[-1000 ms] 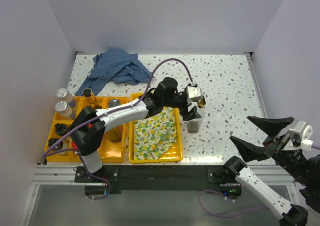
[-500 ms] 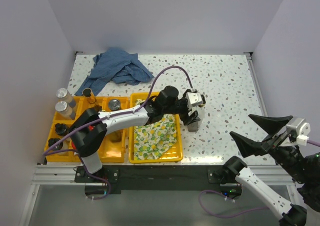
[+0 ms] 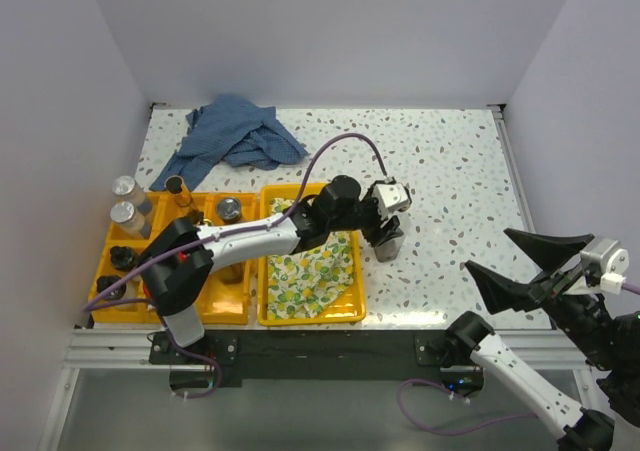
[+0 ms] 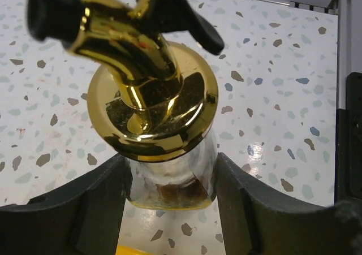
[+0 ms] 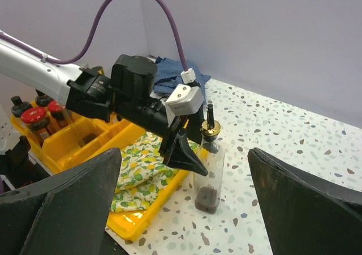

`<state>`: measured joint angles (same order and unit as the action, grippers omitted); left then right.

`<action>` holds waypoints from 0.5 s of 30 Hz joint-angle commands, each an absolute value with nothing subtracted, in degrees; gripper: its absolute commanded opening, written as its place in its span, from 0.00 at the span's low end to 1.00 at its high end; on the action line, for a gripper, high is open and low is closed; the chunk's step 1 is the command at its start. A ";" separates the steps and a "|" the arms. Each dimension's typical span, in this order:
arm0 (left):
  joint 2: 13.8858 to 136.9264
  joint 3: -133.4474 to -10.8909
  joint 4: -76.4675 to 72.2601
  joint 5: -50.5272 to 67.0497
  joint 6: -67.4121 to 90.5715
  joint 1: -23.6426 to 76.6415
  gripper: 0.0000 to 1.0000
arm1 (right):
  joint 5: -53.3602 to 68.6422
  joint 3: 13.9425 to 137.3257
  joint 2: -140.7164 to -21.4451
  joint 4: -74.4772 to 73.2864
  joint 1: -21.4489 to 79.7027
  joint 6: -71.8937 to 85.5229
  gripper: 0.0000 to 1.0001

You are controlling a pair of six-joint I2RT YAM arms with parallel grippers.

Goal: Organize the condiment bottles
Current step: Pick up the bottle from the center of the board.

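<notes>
Left gripper (image 4: 171, 178) half-closed; whether it grips I can't tell, the contact being obscured. Clear glass bottle with gold pourer (image 4: 151, 105) stands between its fingers.

Two cloths (image 3: 236, 135), two grey-capped shakers (image 3: 127, 215)

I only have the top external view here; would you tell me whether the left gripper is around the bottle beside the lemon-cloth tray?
Observer: Yes, the left wrist view shows the left gripper with one finger on each side of the glass bottle, below its gold pourer; whether they press yet I cannot tell.
Operator: Thanks, is it standing upright?
Observer: The right wrist view shows it upright on the table, with dark contents only at its bottom.
</notes>
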<state>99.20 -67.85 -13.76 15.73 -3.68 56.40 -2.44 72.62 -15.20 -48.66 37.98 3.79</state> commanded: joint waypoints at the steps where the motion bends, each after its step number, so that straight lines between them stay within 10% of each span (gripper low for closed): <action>1: 92.29 -69.61 -15.84 6.98 -0.88 57.48 0.00 | -3.96 72.16 -14.94 -48.16 38.23 3.52 0.99; 15: 76.74 -72.60 0.87 -8.87 7.46 59.06 0.00 | -3.34 72.51 -15.73 -47.29 38.32 3.69 0.99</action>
<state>83.68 -68.93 0.08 -3.77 3.51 58.61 -2.52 72.27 -15.20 -48.64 37.98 3.79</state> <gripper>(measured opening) 0.623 0.985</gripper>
